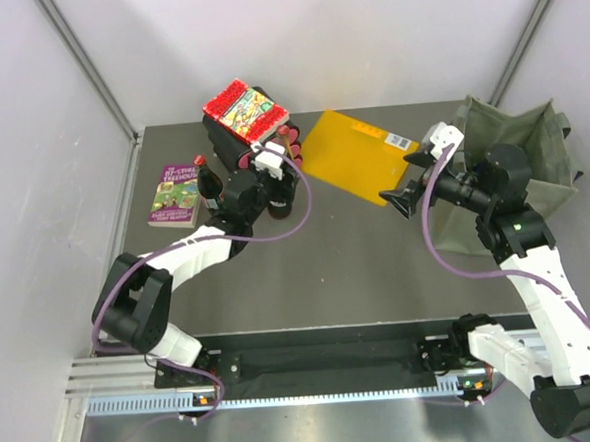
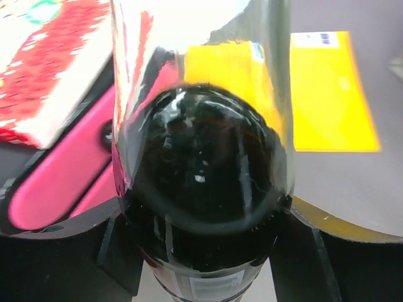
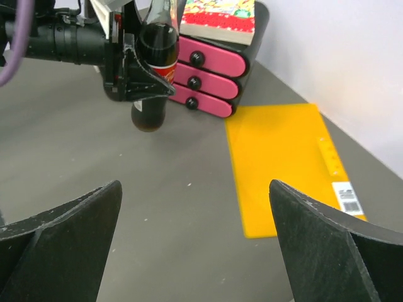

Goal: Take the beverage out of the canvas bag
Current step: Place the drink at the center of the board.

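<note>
Beverage bottle [image 3: 151,63] is already out of the canvas bag [image 1: 530,136]. It's roughly upright, clamped in the left fingers [image 3: 135,78] at 10 o'clock on the tabletop [image 1: 357,257], by the pink drawers [image 3: 208,69]. Right fingers [image 3: 69,233] gape wide and empty, near the bag at 2 o'clock. Setting it down looks like the left arm's job.
</note>
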`<state>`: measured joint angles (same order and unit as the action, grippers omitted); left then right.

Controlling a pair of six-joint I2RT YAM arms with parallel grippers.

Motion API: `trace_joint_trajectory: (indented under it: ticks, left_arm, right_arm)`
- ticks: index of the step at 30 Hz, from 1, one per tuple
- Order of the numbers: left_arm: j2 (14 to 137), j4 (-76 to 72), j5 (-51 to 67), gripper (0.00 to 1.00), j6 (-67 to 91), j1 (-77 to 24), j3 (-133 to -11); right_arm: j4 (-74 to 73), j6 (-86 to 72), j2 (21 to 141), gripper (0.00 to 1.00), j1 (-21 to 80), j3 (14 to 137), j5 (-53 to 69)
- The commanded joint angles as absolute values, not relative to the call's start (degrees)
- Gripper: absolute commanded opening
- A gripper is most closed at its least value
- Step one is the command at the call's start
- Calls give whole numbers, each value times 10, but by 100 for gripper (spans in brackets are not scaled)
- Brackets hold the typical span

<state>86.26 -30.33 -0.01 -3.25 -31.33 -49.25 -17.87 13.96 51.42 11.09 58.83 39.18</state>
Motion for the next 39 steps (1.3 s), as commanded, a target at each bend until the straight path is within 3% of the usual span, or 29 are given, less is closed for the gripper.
trace_joint_trajectory:
  ticks: [1, 23, 28, 31, 33, 39]
  left_arm:
    - [862, -528, 20, 0, -29, -285, -516]
    - [934, -656, 65, 3, -18, -244, -439]
    - [931, -676, 56, 30, -13, -243, -404]
    - [923, -673, 52, 40, -14, -243, -391]
    - [920, -671, 48, 55, -17, -242, -386]
    - [897, -641, 54, 75, -28, -242, -386]
  right_arm:
    - [-102, 147, 496, 100, 114, 567, 379]
    - [-119, 173, 504, 100, 109, 551, 365]
    - [-123, 175, 497, 100, 107, 552, 364]
    - [-125, 176, 497, 99, 105, 555, 363]
    - [-127, 176, 498, 100, 105, 557, 363]
    - [-126, 178, 497, 100, 103, 563, 363]
